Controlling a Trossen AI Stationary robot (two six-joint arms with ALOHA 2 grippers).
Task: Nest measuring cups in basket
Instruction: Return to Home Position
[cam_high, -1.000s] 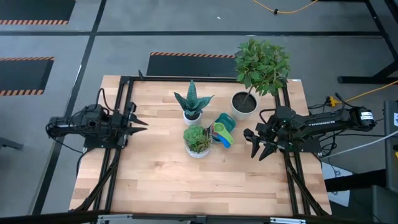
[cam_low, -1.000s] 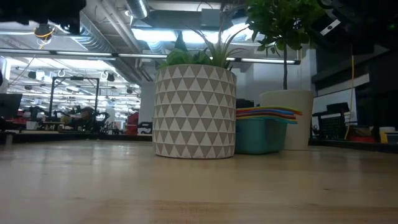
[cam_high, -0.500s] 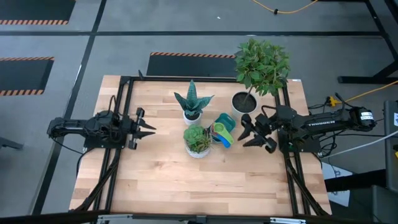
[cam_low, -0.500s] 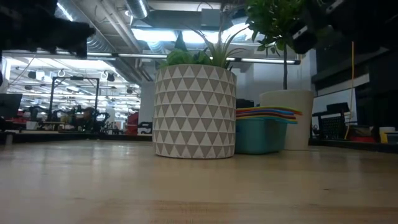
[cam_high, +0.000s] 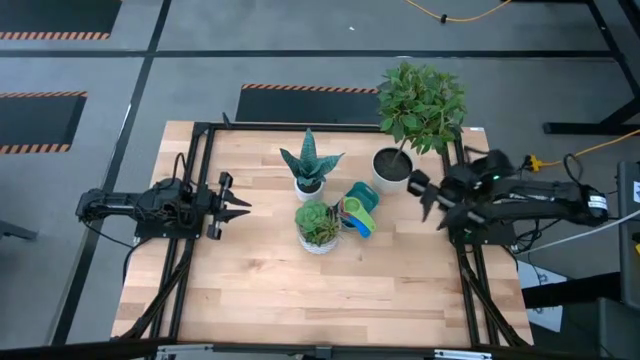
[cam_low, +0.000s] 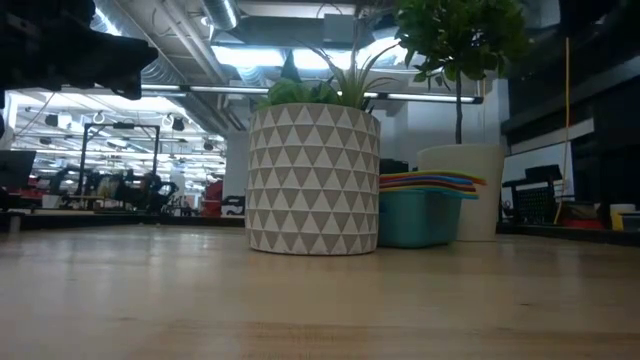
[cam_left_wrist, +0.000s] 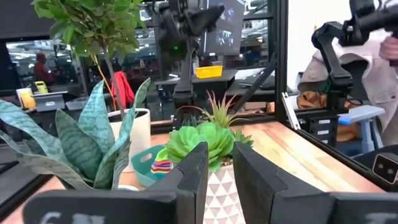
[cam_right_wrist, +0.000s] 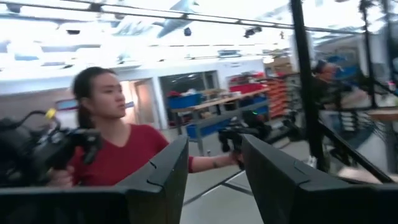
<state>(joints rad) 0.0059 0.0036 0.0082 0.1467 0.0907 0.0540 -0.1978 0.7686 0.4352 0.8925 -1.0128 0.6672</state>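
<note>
The measuring cups (cam_high: 353, 213) sit stacked inside one another in the teal basket (cam_high: 366, 194) at the table's middle. Their coloured rims (cam_low: 432, 182) show above the basket's wall (cam_low: 412, 222). My left gripper (cam_high: 246, 207) hovers at the table's left side and points level toward the plants. It is open, with nothing between its fingers (cam_left_wrist: 219, 167). My right gripper (cam_high: 422, 197) is raised at the table's right side, beside the white tree pot. It is open and empty too (cam_right_wrist: 214, 168). Neither gripper touches the cups or the basket.
A succulent in a triangle-patterned pot (cam_high: 318, 226) stands just left of the basket. A snake plant (cam_high: 310, 166) and a small tree in a white pot (cam_high: 394, 166) stand behind it. The near half of the table (cam_high: 320, 295) is bare wood. A person in a red top (cam_right_wrist: 118, 149) is beyond the table.
My right gripper has risen and swung from near the basket toward the table's far right, rolling as it went; it has left the low view. My left gripper has sunk a little and edged toward the plants, then stopped. The cups and basket have stayed put.
</note>
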